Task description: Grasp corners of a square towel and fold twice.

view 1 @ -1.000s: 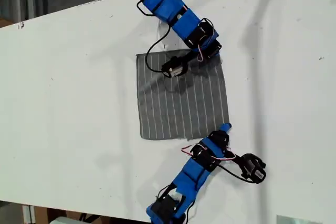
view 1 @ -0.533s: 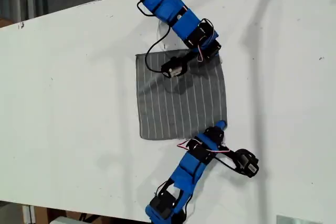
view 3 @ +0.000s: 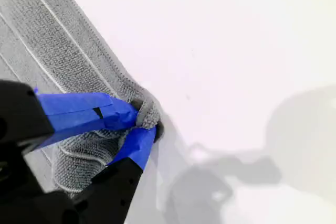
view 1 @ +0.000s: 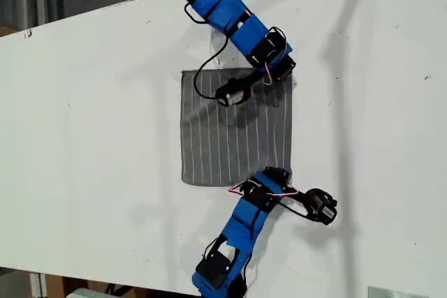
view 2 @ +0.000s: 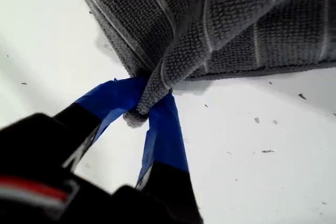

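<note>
The grey pinstriped towel (view 1: 230,137) lies on the white table (view 1: 98,102). My first gripper (view 2: 144,106) is shut on one of its corners (view 2: 137,117), and the cloth (view 2: 210,19) is lifted and bunched beyond the blue fingers. My second gripper (view 3: 144,121) is shut on another corner (view 3: 151,113), with the cloth (view 3: 58,61) puckered under it. In the exterior view, one blue arm's gripper (view 1: 283,71) holds the far corner on that view's right. Another arm's gripper (view 1: 279,172) holds the near corner on the same side. The wrist views do not tell me which arm is which.
Each arm carries a black wrist camera on a cable, one (view 1: 232,92) above the towel and one (view 1: 321,207) beside the near arm. Arm shadows fall across the table. The table's edge (view 1: 105,5) runs along the exterior view's top left.
The near arm in the exterior view has drawn its corner toward that view's left. The towel's right edge has shifted left and the cloth looks narrower. The far arm has barely moved.
</note>
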Available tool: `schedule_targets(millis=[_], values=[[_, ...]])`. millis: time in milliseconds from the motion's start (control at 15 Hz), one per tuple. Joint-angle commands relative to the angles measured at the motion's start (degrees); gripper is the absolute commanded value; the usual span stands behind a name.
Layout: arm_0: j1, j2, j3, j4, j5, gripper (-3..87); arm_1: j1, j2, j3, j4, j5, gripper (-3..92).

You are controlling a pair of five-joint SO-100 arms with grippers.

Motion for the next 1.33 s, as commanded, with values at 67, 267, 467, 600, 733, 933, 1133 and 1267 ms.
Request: schedule_targets(millis=[67, 267, 467, 600, 733, 933, 1133, 1267], values=[[2.9, 11.2, -2.7, 8.9, -2.3, -0.3, -1.3, -2.4, -17.3, 11.7, -2.3, -0.1], [4.9, 17.8, -3.3, 13.9, -3.3, -0.3, -1.5, -1.2, -24.3, 18.7, -0.4, -0.1], [7.4, 27.2, -0.7, 16.8, -3.4, -0.3, -0.7, 4.9, -26.5, 24.3, 6.4, -0.1], [7.2, 33.6, 6.4, 14.8, -4.5, -0.3, 0.1, 1.3, -32.4, 25.0, 3.7, -0.1], [6.4, 25.6, -1.7, 17.1, -2.2, -0.3, -0.8, -4.5, -40.2, 36.6, 8.8, -0.1], [1.9, 28.1, 0.9, 17.1, 2.2, -0.3, 0.4, -2.3, -36.7, 36.0, 8.4, -0.1], [-5.3, 35.2, 5.5, 16.6, 9.9, -0.3, 5.7, 5.4, -28.0, 33.0, 4.7, -0.1], [-10.4, 35.6, 5.2, 16.7, 15.6, -0.3, 12.1, 8.8, -25.3, 32.0, -0.4, -0.1]])
